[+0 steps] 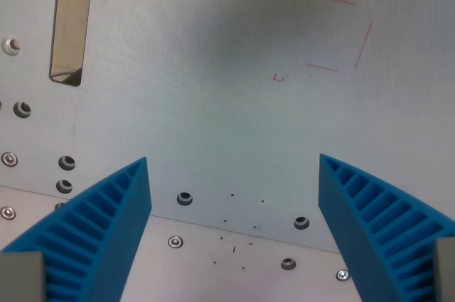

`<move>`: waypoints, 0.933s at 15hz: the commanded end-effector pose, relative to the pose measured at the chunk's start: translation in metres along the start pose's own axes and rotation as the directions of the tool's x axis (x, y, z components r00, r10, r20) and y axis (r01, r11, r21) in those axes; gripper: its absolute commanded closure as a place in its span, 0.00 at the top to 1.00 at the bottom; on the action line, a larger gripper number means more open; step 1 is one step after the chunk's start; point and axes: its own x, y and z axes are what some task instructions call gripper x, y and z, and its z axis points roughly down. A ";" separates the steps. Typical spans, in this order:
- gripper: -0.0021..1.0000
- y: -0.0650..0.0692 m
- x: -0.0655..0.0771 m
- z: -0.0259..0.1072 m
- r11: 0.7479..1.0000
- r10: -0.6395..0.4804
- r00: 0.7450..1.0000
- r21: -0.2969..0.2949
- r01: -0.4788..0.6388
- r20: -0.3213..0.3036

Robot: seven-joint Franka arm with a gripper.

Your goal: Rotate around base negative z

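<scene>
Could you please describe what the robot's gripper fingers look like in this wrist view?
The gripper has two bright blue fingers, wedge-shaped and tapering towards their tips. Each is ribbed with evenly spaced cross-slats like a flexible fin. Grey blocks show at their bases in the picture's lower corners. No cables or markings are visible on them.

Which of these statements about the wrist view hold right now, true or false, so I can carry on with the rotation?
1. The gripper with blue ribbed fingers is open, with nothing between them. True.
2. A long narrow slot is cut in the pale grey metal plate at the wrist view's upper left. True.
3. The thin red pen lines lie at the wrist view's lower left. False: they are at the upper right.
4. A wooden block sits between the fingers. False: only bare plate and small round screw holes show there.
5. The red lines form a closed circle. False: they are separate straight strokes, roughly outlining a square.
</scene>
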 end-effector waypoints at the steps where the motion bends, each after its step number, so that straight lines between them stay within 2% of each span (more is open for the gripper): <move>1: 1.00 0.000 0.000 -0.002 1.000 0.013 1.000 -0.001 -0.013 -0.004; 14: 1.00 0.000 0.000 -0.002 0.983 0.186 0.983 0.002 -0.186 -0.004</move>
